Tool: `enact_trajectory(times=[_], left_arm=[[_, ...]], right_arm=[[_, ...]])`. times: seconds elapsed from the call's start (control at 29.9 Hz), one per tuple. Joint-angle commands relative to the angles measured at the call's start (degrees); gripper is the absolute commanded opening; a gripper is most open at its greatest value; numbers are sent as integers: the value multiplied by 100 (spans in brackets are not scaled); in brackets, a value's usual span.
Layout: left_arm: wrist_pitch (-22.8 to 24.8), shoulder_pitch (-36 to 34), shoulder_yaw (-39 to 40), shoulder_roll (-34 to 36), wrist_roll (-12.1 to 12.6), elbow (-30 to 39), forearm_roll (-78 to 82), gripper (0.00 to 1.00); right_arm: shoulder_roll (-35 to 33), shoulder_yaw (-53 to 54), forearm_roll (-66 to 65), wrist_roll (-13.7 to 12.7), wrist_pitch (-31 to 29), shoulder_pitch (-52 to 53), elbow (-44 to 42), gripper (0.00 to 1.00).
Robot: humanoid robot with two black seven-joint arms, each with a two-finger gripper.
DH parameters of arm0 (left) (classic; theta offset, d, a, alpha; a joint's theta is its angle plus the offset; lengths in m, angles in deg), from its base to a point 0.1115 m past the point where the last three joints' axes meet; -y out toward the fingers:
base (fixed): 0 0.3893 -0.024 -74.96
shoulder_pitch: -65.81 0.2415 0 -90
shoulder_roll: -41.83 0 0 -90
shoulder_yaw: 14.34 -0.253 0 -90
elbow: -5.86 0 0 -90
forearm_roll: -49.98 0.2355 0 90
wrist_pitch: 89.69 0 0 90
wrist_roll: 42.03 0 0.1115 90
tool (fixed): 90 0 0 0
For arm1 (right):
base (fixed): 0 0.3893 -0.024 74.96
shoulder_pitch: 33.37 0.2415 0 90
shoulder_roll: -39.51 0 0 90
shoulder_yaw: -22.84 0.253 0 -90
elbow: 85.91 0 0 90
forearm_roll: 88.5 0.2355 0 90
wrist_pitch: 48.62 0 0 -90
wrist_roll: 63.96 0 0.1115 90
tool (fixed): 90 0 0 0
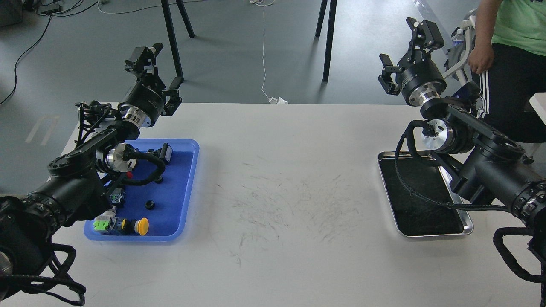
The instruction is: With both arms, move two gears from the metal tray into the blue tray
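Two small black gears lie in the blue tray (187, 187) at the table's left: one gear (149, 204) is in the open, the other gear (158, 179) is partly hidden by my left arm's cable. The metal tray (428, 233) at the right shows only its dark inside, with no gear visible in it. My left gripper (158, 68) is raised beyond the blue tray's far edge, open and empty. My right gripper (403, 49) is raised beyond the metal tray's far edge, open and empty.
Coloured push-button switches (121, 226) and a black connector with a white label (164, 153) lie in the blue tray. A person (507, 47) stands at the back right close to my right arm. Stand legs (328, 38) are behind the table.
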Motion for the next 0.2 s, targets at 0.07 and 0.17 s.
enact_trajectory(times=[0.07,0.17], left_arm=[[23,-1,37,-1,0,-126,-27,98],[15,-10,37,-1,0,-152,-27,98]], right_arm=[[0,-31,-9,19,11,12,23,99],[-1,-84,-70,63,2,12,23,99]])
